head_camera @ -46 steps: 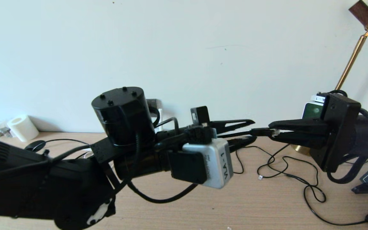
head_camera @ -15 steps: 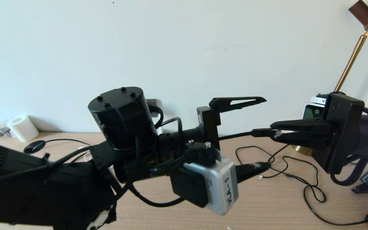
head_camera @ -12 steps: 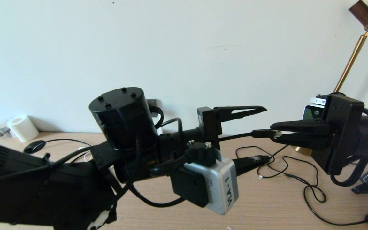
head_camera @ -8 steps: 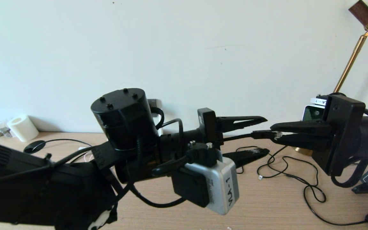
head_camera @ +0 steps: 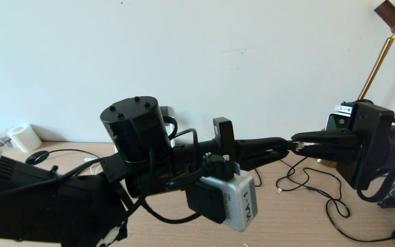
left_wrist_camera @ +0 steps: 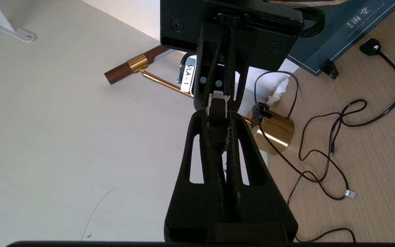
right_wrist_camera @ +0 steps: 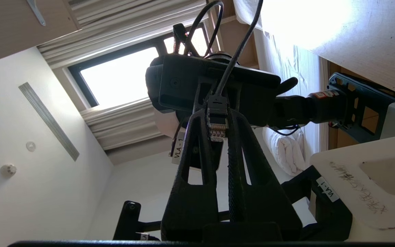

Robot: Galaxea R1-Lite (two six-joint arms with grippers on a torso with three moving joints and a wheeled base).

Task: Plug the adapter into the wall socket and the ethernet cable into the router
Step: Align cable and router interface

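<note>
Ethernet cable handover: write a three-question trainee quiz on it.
1. Which gripper is shut on the ethernet cable near its plug? A) left only B) right only C) both
2. True or false: the plug is seated in the router.
3. Fill in: the brass lamp base stands on the wooden ___.

Key: 1 C: the left gripper and right gripper meet tip to tip on it, in the air. 2 False. 3 table.

"VLA-1" — on the left wrist camera's silver housing.
</note>
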